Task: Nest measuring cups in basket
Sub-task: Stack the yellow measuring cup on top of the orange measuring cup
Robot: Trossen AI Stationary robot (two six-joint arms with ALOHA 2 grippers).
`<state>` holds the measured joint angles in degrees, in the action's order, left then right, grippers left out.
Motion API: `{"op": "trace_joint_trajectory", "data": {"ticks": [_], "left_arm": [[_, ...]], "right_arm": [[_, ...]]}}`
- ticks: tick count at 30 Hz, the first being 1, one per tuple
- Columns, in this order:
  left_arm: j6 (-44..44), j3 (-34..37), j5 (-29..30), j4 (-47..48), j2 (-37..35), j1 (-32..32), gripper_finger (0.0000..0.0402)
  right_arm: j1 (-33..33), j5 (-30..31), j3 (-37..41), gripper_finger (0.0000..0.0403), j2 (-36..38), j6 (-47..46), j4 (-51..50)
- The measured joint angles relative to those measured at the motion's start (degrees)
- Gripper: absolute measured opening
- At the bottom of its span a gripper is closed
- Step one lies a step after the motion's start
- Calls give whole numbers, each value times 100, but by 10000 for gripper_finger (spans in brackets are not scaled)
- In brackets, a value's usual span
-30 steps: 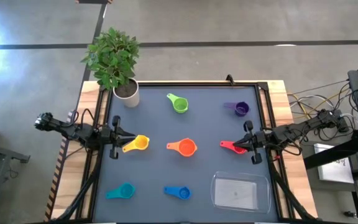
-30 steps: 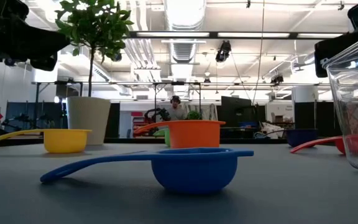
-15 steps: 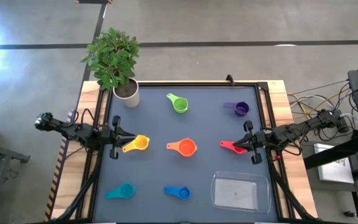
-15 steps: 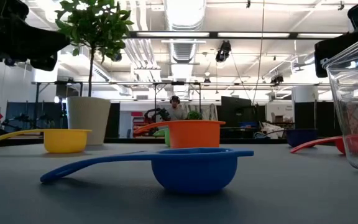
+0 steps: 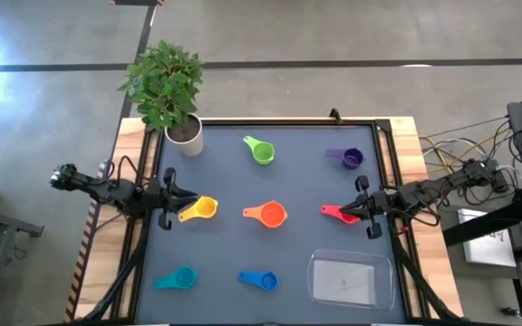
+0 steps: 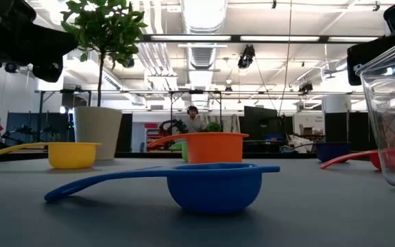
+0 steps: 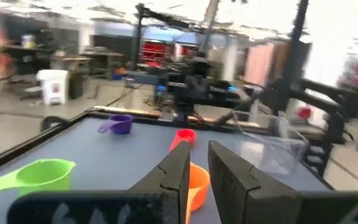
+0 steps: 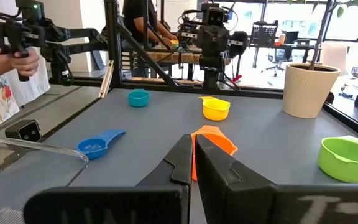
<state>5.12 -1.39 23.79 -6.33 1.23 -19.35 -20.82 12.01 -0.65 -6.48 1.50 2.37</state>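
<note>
Seven cups lie apart, upright on the dark table: green point(image 5: 261, 151), purple point(image 5: 350, 158), yellow point(image 5: 200, 208), orange point(image 5: 268, 215), red point(image 5: 338, 214), teal point(image 5: 178, 278) and blue point(image 5: 259, 280). The clear basket point(image 5: 350, 278) stands empty at the near right. My left gripper point(image 5: 188, 199) hovers at the left edge, over the yellow cup's handle; its fingers point(image 7: 178, 174) stand a narrow gap apart. My right gripper point(image 5: 344, 211) hovers over the red cup, shut and empty point(image 8: 193, 155). In the low view both arms hang high above the table.
A white plant pot point(image 5: 185, 133) with a leafy plant stands at the far left corner. A black frame point(image 5: 270, 119) runs round the table. Bare table lies between the cups. A person's hand point(image 8: 23, 59) shows beyond the table.
</note>
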Motion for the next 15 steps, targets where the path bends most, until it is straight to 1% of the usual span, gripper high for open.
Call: {"op": "trace_joint_trajectory", "data": {"ticks": [2,3,5,7,9,11,13,15], "left_arm": [[14,-104,476,106,57,3,41],[9,-245,599,321,110,9,41],[59,-617,777,914,300,7,41],[324,-1049,968,1639,593,7,41],[824,-1459,1175,2342,973,7,41],[1520,-1731,1383,3076,1400,7,41],[2218,-1955,1426,3826,1862,7,42],[2776,-2085,1368,4106,2299,7,48]], "right_arm": [[2,0,-2,9,2,0,0],[2,1,0,9,2,0,1],[1,0,-1,9,2,0,1],[2,2,0,9,2,0,2],[0,2,0,9,2,0,2],[2,1,-1,9,2,0,0],[2,0,-2,9,2,0,1],[2,0,0,9,2,0,0]]}}
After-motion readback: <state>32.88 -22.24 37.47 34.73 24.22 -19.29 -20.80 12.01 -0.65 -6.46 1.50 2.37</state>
